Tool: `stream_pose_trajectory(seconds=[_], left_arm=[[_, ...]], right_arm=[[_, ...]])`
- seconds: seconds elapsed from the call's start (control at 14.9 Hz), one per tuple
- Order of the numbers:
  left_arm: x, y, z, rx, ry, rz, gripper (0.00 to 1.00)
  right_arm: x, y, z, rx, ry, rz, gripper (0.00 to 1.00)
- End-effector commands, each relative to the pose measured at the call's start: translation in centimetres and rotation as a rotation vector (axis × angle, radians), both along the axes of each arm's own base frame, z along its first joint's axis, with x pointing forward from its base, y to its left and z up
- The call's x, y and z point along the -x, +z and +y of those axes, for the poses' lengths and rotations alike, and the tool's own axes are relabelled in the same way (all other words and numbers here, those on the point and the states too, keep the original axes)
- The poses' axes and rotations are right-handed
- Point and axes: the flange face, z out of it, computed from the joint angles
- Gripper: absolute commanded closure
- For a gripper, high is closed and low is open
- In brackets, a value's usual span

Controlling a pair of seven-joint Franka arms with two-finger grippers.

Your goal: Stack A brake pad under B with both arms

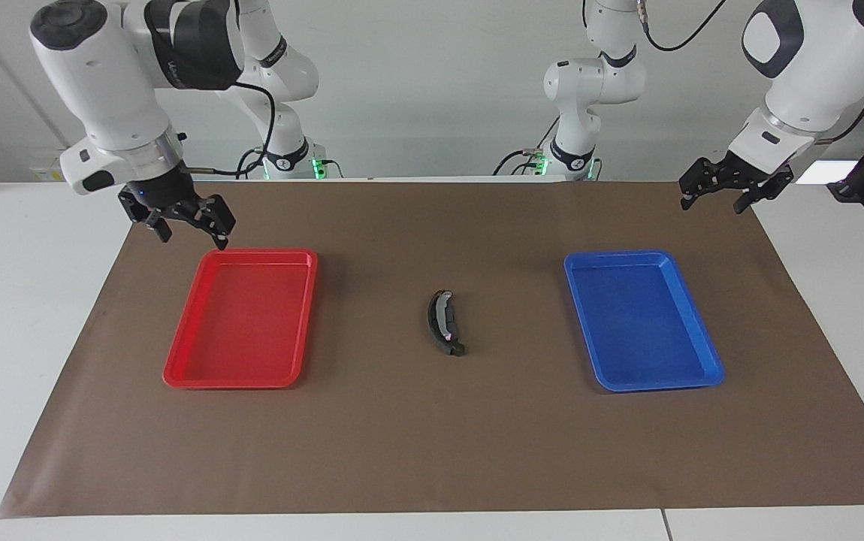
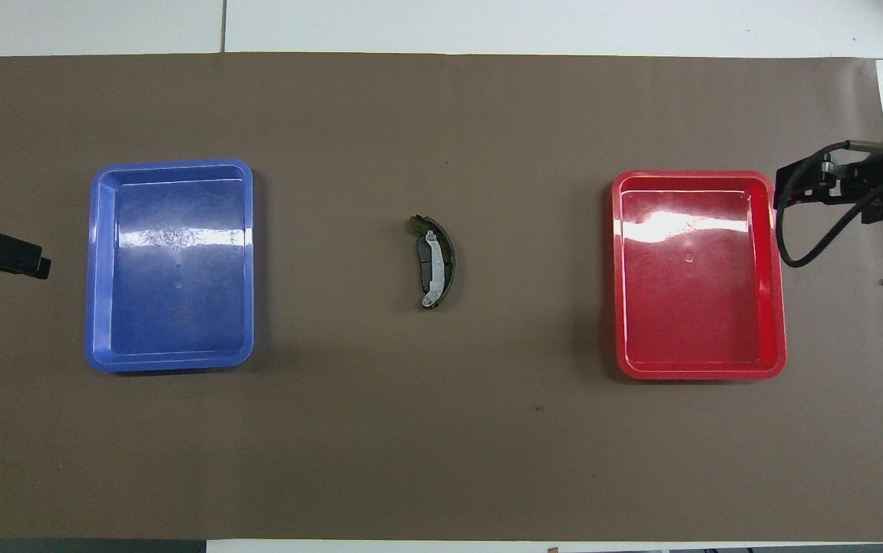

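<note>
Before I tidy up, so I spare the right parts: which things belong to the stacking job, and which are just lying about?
Job: short dark-grey brake pad, long crescent brake piece, touching mid-mat.
Lying about: red tray, blue tray, brown mat.

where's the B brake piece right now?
B brake piece lies on the brown mat mid-table, between the red tray and the blue tray, touching neither; no gripper is near it.
</note>
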Motion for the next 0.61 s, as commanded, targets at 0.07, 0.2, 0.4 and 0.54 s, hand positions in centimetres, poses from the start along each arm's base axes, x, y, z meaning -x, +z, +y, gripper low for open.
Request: stream_pose_trajectory(seconds=[0.07, 0.2, 0.4, 0.54], left_arm=[[-0.1, 0.4, 0.2, 0.007, -0.003, 0.002, 0.01], [0.0, 0.3, 0.2, 0.007, -0.003, 0.004, 0.01], [0.0, 0.3, 0.2, 0.007, -0.003, 0.004, 0.01], [0.0, 0.3, 0.2, 0.007, -0.003, 0.004, 0.01]], right_arm=[[2.9, 1.8, -2.4, -0.006, 0.032, 0.047, 0.00], [4.2, 1.2, -3.5, -0.015, 0.015, 0.087, 0.00], [3.3, 2.0, -2.8, -0.011, 0.030, 0.055, 0.00], [3.3, 1.9, -3.4, -0.013, 0.019, 0.063, 0.00]])
